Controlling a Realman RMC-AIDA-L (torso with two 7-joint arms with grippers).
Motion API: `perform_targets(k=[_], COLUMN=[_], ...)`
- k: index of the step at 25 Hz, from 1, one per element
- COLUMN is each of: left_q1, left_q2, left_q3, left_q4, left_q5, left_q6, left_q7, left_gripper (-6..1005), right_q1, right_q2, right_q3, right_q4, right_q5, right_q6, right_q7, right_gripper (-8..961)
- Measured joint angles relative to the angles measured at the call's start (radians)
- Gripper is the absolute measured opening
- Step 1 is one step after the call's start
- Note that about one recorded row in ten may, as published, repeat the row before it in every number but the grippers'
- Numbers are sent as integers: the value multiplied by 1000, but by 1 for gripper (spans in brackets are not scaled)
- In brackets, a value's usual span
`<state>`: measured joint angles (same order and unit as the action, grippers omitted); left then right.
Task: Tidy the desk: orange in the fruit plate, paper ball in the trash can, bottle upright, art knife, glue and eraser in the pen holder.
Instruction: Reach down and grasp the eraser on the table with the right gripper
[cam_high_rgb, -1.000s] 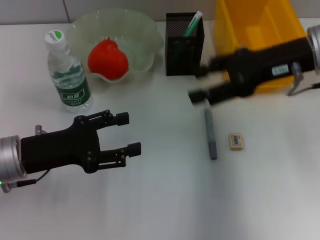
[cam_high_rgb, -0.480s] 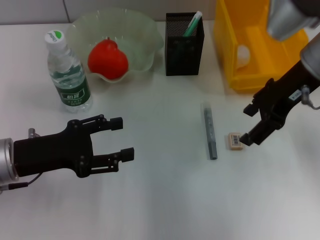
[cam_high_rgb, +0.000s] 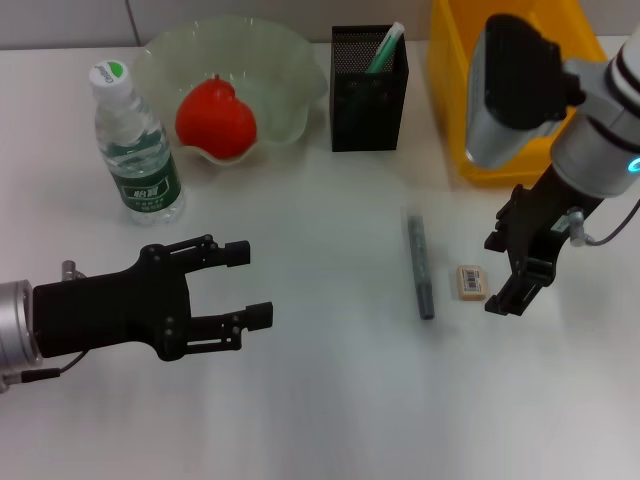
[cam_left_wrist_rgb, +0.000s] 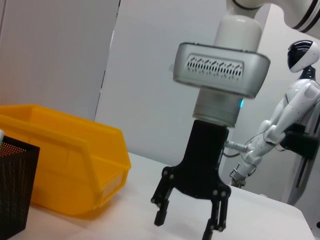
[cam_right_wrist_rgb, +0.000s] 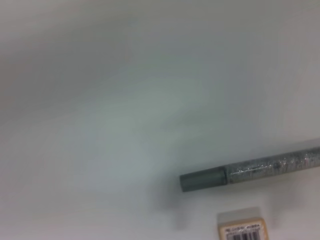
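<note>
- Red-orange and already home: the orange (cam_high_rgb: 214, 119) sits inside the fruit plate (cam_high_rgb: 290, 75) at the far left, so I count that item as done.
- Beside the plate, the bottle (cam_high_rgb: 137, 148) stands upright on the desk (cam_high_rgb: 330, 390), cap on; that step looks finished too.
- I see no paper ball loose on the desk; the trash can (cam_high_rgb: 455, 95) is at the far right, and the right arm hides much of its inside, so I cannot confirm what is in it.
- One green-capped stick stands in the pen holder (cam_high_rgb: 368, 95); I cannot tell which item it is.
- Left to do, as I judge it: the grey pen-like tool (cam_high_rgb: 419, 265) lies flat in the middle, and the eraser (cam_high_rgb: 471, 281) lies just right of it.
- My right gripper (cam_high_rgb: 514, 272) points down just right of the eraser, fingers spread and gripping nothing; the left wrist view shows the gap plainly.
- My left gripper (cam_high_rgb: 245, 282) hovers at the near left, fingers apart, empty, well away from everything.
</note>
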<state>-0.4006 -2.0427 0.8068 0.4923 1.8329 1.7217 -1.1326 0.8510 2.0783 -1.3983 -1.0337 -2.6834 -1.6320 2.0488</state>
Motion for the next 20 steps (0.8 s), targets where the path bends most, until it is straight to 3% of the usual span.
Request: perform_targets(k=[20], left_q1=[-2], left_q2=[-2], left_q3=[-8], left_q4=[0], left_q5=[-2], left_q6=[-4], left_q7=[-7], left_gripper=[812], right_q1=[-3], right_q2=[8], right_q3=[-93], right_q4=[99], right_q5=[31], right_q6=[162], right_q7=[-45], right_gripper=[674])
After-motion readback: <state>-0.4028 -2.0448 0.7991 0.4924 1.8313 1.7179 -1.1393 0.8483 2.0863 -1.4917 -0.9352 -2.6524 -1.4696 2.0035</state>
